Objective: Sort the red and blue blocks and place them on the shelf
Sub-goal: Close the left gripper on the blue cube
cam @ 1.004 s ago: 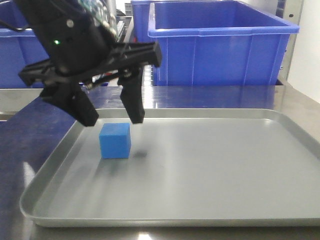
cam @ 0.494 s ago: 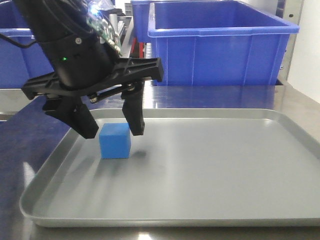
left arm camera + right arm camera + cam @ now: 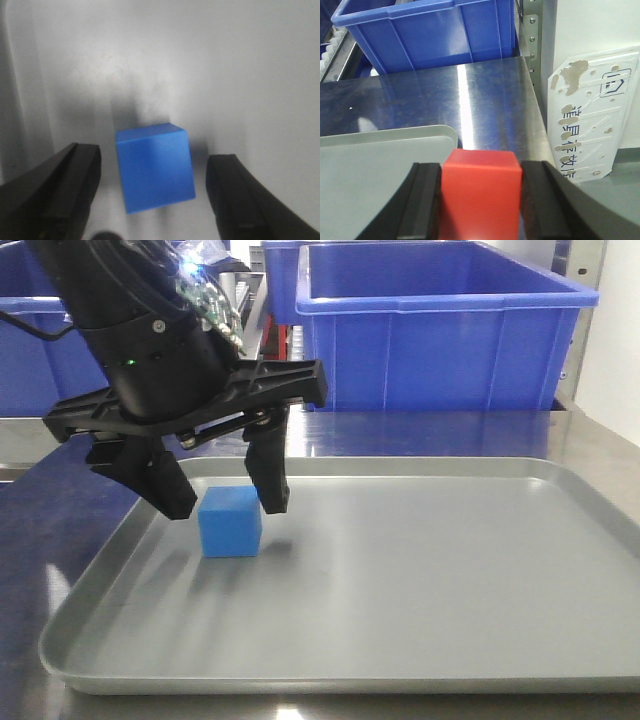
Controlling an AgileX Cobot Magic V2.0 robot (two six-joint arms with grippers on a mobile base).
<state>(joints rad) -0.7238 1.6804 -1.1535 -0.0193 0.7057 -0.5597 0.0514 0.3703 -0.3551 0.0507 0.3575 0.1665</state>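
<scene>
Straddling the blue block [image 3: 230, 523] on the tray [image 3: 420, 590], left fingers [image 3: 270, 480] gape; right fingers [image 3: 422, 205] clamp red block [image 3: 481, 192].

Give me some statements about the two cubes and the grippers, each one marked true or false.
1. The small blue cube rests on the shallow grey tray. True.
2. The left gripper is shut on the blue cube. False: it is open, with a gap at each side.
3. The right gripper holds a small red cube. True.
4. The red cube lies on the tray. False: it sits between the right gripper's fingers.
5. A large blue plastic bin stands behind the tray. True.
</scene>
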